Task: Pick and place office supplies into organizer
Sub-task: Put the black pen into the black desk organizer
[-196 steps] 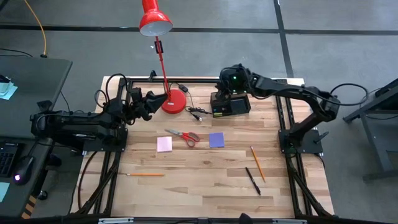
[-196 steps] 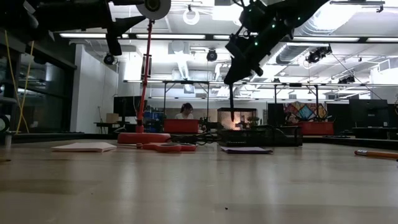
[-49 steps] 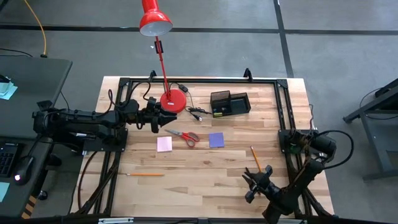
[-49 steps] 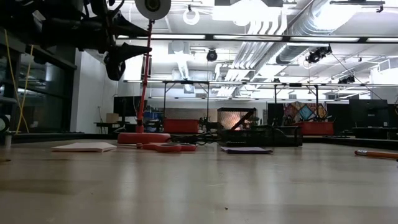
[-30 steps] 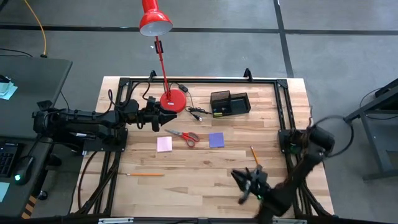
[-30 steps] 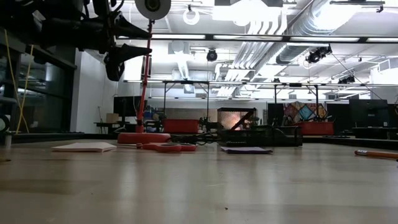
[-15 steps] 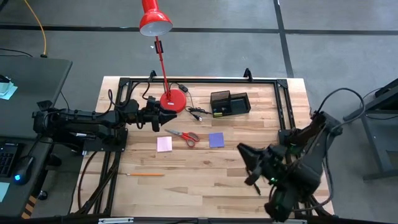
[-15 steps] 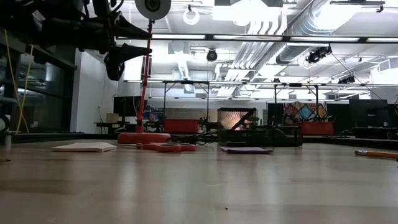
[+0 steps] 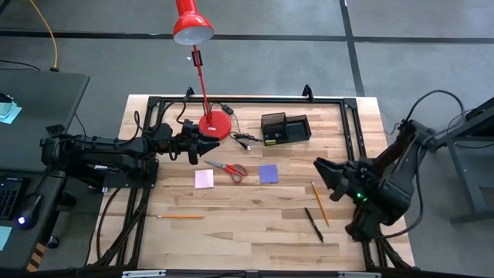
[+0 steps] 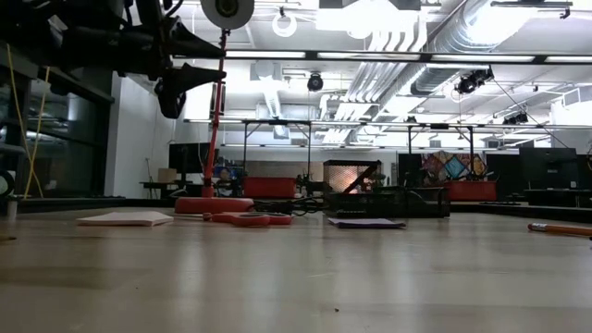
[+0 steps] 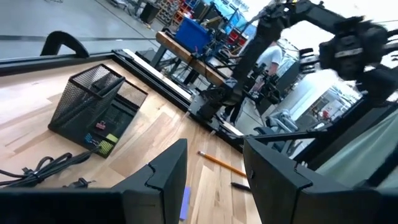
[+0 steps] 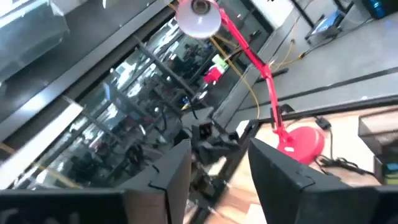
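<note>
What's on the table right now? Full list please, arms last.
Organizer: one, black mesh, far side, right of centre.
Desk lamp: one, red, base at far side, left of the organizer.
Cable: one, black, between lamp base and organizer.
Scissors: one, red-handled, centre.
Pink sticky-note pad: one, left of the scissors.
Purple sticky-note pad: one, right of the scissors.
Pencils: two, orange, one near left, one right.
Pen: one, black, near right.
Left gripper: open, beside the lamp base.
Right gripper: open, above the right pencil.
</note>
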Tool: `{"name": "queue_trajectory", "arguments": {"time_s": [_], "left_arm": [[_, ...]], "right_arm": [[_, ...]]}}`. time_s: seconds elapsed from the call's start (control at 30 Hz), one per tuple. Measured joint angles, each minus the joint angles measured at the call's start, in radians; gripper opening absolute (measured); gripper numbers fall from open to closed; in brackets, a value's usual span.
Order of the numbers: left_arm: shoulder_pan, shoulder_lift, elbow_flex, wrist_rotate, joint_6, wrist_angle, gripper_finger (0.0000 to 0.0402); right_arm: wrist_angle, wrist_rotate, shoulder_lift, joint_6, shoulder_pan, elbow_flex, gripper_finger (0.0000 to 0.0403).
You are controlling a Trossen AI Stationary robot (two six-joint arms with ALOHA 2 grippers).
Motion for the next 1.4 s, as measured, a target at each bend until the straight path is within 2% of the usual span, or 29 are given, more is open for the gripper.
{"name": "queue_trajectory", "arguments": {"time_s": [0.1,0.27,0.37,0.43,0.53,0.67,0.73,0.83,0.93,1.07,1.17,1.3,1.4], "left_arm": [[0.0,0.0,0.0,0.0,0.001,-0.003,0.0145],[0.0,0.0,0.0,-0.009,-0.002,-0.004,0.0145],[0.0,0.0,0.0,-0.011,-0.006,-0.003,0.0145],[0.0,0.0,0.0,-0.01,-0.016,-0.003,0.0145],[0.0,0.0,0.0,-0.004,-0.033,-0.003,0.0145],[0.0,0.0,0.0,-0.004,-0.037,-0.004,0.0145],[0.0,0.0,0.0,-0.004,-0.037,-0.005,0.0145],[0.0,0.0,0.0,-0.015,-0.037,-0.005,0.0145],[0.0,0.0,0.0,-0.04,-0.037,-0.005,0.0145],[0.0,0.0,0.0,-0.065,-0.037,-0.006,0.0145],[0.0,0.0,0.0,-0.065,-0.037,-0.017,0.0145],[0.0,0.0,0.0,-0.064,-0.038,-0.03,0.0145],[0.0,0.0,0.0,-0.065,-0.038,-0.032,0.0145]], "right_arm": [[0.065,-0.005,-0.078,0.026,0.01,-0.142,0.0151],[0.155,-0.003,-0.197,0.01,-0.038,-0.358,0.0145],[0.219,-0.002,-0.238,0.005,-0.051,-0.483,0.0145],[0.326,-0.005,-0.244,-0.019,-0.043,-0.563,0.0145],[0.599,-0.016,-0.225,-0.126,-0.006,-0.686,0.0145],[1.113,-0.054,-0.152,-0.432,0.048,-0.82,0.0145],[1.348,-0.106,-0.098,-0.6,0.055,-0.857,0.0145],[1.541,-0.208,0.004,-0.744,0.043,-0.869,0.0144],[1.576,-0.248,0.117,-0.71,0.035,-0.851,0.0141],[1.547,-0.277,0.248,-0.556,0.043,-0.816,0.0132],[1.54,-0.254,0.322,-0.444,0.058,-0.793,0.0125],[1.468,-0.324,0.373,-0.332,0.072,-0.767,0.0118],[1.331,-0.339,0.373,-0.232,0.087,-0.749,0.0112]]}}
